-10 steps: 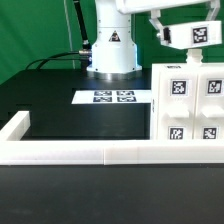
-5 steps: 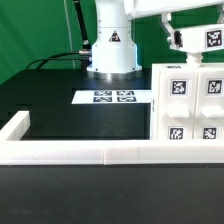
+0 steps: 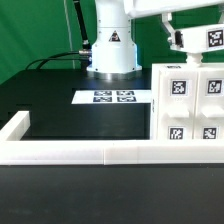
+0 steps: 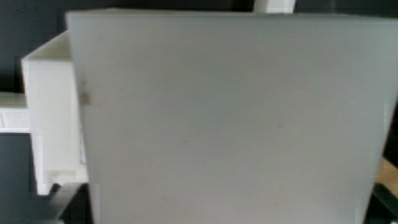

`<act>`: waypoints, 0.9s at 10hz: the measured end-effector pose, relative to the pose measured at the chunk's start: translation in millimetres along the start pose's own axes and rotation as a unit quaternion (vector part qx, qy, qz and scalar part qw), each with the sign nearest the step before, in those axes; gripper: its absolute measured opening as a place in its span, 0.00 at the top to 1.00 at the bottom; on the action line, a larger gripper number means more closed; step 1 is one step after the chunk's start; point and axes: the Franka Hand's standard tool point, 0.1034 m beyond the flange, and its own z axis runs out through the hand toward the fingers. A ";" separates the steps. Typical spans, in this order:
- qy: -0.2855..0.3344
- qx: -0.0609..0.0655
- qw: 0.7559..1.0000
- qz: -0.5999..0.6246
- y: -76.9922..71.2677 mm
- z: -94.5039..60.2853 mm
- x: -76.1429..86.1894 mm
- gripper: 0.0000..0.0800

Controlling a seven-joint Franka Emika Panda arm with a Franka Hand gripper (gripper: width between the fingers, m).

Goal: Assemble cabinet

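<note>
My gripper (image 3: 176, 38) is high at the exterior view's right, shut on a white cabinet piece (image 3: 208, 40) with a black-and-white tag, held in the air. In the wrist view this piece (image 4: 231, 120) fills nearly the whole picture and leaves my jaws showing at the bottom corners. Below it on the table stand the other cabinet parts: two tagged white panels (image 3: 178, 87) (image 3: 212, 87) side by side, with more tags lower down on them. Another white part (image 4: 50, 110) shows beside the held piece in the wrist view.
The marker board (image 3: 113, 97) lies on the black table in front of the arm's white base (image 3: 111, 50). A low white border wall (image 3: 80, 152) runs along the front and the exterior view's left. Cables trail behind the base.
The held piece moved toward the exterior view's right between one second and half a second ago. It has stayed still since.
</note>
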 end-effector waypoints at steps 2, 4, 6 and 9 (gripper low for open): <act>0.003 -0.001 1.000 0.004 4.2 -0.2 -2.3 0.30; 0.002 -0.003 1.000 0.006 7.0 3.0 -11.2 0.30; 0.002 -0.003 1.000 0.007 8.0 5.9 -14.2 0.30; -0.002 -0.003 1.000 0.006 7.4 12.3 -15.6 0.30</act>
